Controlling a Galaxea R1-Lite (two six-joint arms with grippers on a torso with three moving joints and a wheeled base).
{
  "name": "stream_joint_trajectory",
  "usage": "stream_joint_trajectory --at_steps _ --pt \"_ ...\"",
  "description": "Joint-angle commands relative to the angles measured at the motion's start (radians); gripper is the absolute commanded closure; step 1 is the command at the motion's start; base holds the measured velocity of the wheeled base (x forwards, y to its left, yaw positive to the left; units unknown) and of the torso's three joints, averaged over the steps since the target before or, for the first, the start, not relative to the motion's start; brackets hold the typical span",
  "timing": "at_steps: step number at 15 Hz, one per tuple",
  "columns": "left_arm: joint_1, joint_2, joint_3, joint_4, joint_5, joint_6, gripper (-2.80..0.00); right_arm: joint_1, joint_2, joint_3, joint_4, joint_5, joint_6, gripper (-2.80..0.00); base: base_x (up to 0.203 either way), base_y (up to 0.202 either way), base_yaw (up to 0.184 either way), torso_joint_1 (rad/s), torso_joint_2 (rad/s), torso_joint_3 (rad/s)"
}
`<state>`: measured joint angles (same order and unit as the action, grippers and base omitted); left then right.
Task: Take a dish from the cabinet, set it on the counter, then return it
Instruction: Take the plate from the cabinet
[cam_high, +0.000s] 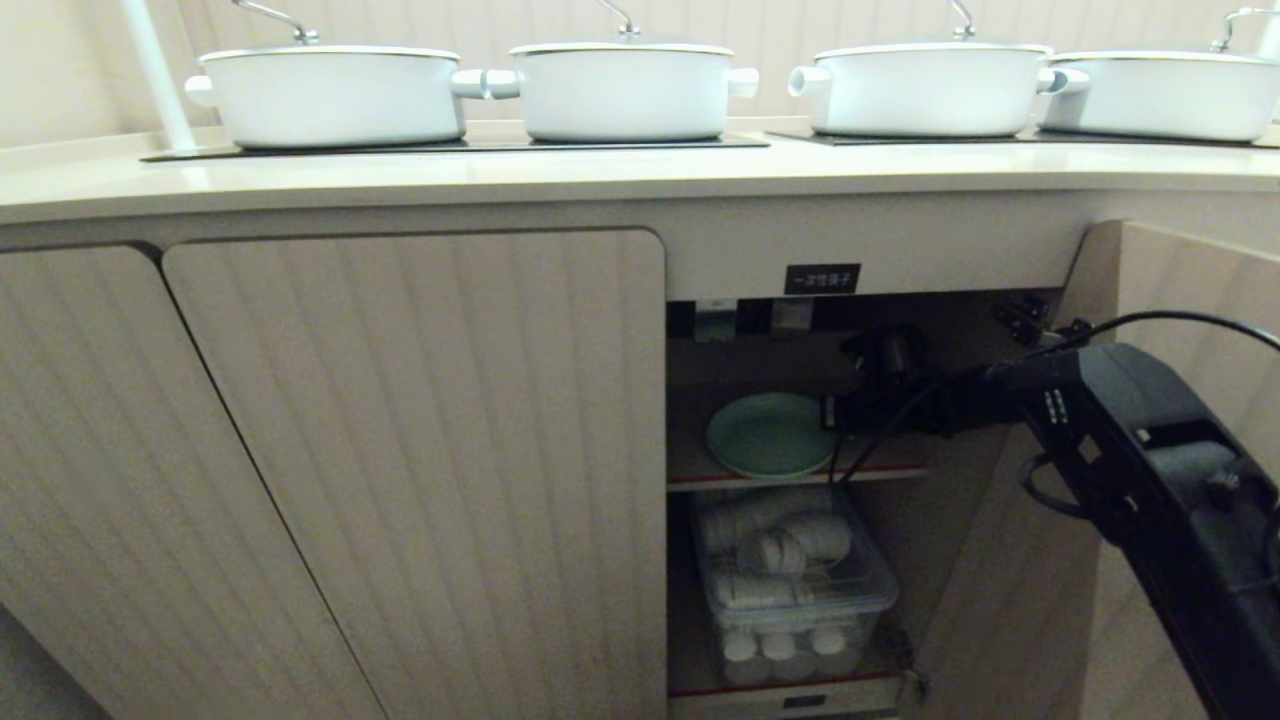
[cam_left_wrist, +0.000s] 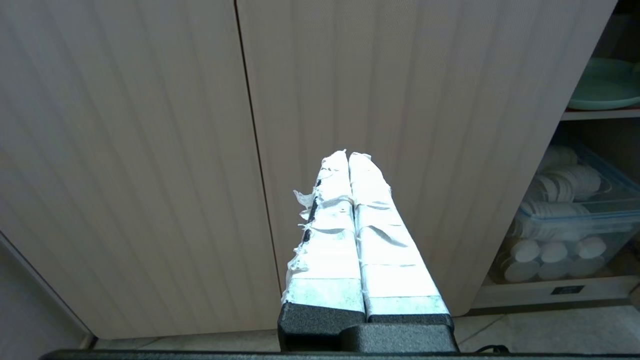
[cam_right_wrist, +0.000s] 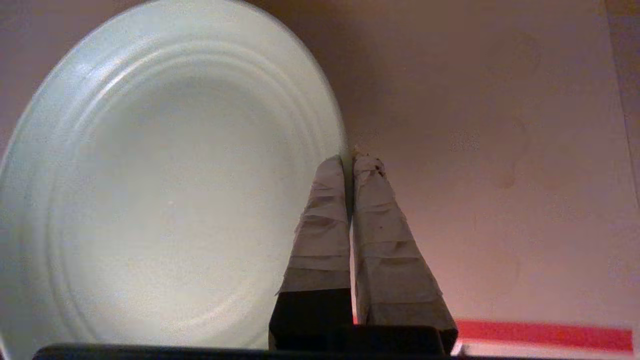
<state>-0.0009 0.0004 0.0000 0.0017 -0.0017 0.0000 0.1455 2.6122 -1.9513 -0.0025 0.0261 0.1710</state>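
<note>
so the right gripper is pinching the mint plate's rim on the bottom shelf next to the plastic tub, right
Not the bottom shelf. The head view shows the plate on the upper inner shelf, with the plastic tub on the level below. The right gripper is shut on its rim.

The counter (cam_high: 600, 178) runs across the top, with four pots (cam_high: 335, 95) in a row on it. Below it, the cabinet (cam_high: 870, 300) stands open at right, its door (cam_high: 1190, 300) swung out to the right; closed doors (cam_high: 430, 450) lie to its left. The dish (cam_high: 768, 436) sits on the inner shelf (cam_high: 790, 478). A tub (cam_high: 795, 585) sits below the shelf. The right gripper (cam_right_wrist: 352, 161) reaches in from the right, at the dish's right edge. The left gripper (cam_left_wrist: 348, 155) hangs before the closed doors
</note>
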Motion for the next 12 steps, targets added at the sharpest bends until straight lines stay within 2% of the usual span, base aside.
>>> stream_joint_trajectory --at_steps 1,4,12 --pt "0.000 0.000 0.000 0.000 0.000 0.000 0.00 0.002 -0.019 0.003 0.009 -0.011 0.009 0.00 0.000 0.000 0.000 0.000 0.00 0.000" --pt "0.001 0.000 0.000 0.000 0.000 0.000 0.00 0.002 -0.032 0.013 0.021 -0.032 0.048 0.00 0.000 0.000 0.000 0.000 0.00 0.000" --pt "0.001 0.000 0.000 0.000 0.000 0.000 0.00 0.027 -0.124 0.183 0.022 -0.035 0.166 0.00 0.000 0.000 0.000 0.000 0.00 0.000"
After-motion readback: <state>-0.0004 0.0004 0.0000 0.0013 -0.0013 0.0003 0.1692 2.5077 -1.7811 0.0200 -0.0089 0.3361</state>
